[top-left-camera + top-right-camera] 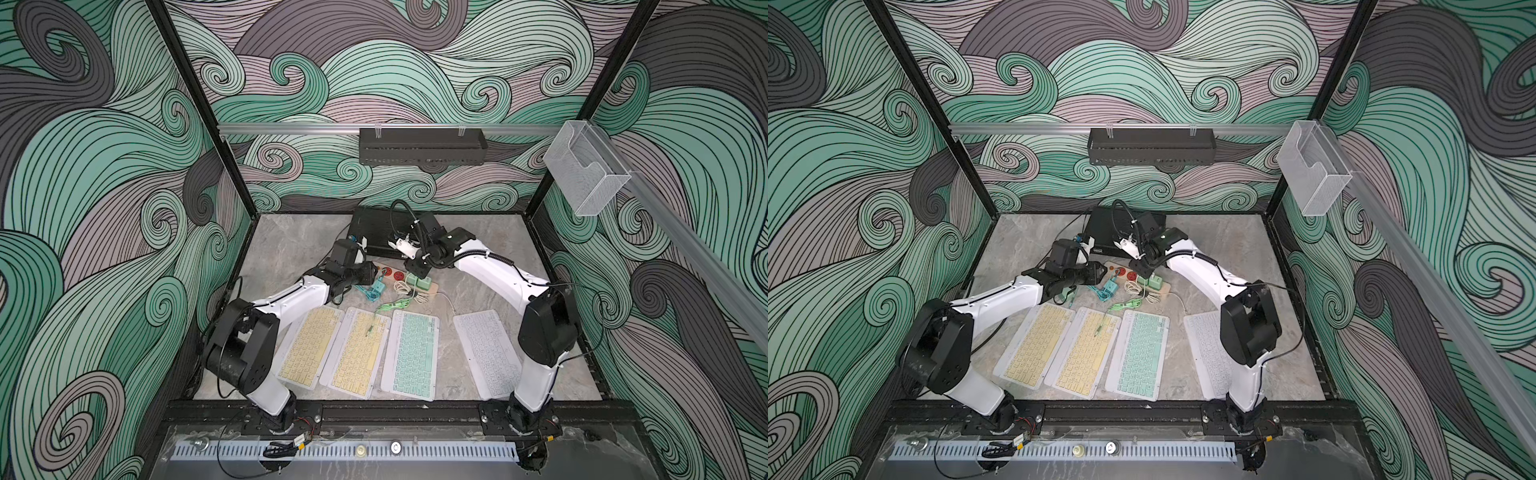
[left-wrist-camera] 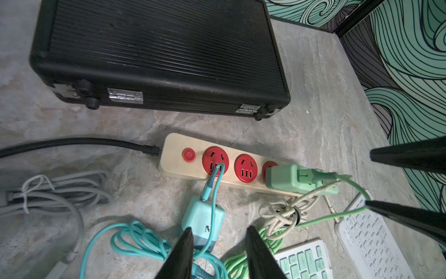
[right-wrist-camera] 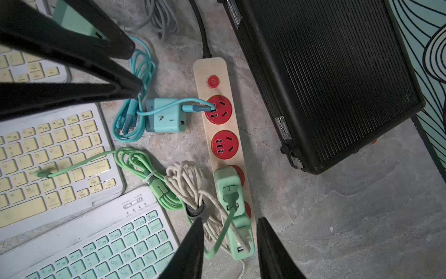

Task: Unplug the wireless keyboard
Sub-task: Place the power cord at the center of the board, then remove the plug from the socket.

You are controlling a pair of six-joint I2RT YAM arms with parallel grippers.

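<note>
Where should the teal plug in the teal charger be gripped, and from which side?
Grip the teal plug by its stiff body. Come from above and pinch across its width: it slants out of the teal charger toward the power strip close behind, so only its sides look free.

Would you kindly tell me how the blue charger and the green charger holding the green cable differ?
The blue charger lies loose on the table beside the power strip; the green charger sits plugged into the strip. The green charger has the green cable plugged into it, and the blue cable plugs into the blue charger. Both are small, boxy blocks in pastel colours.
</note>
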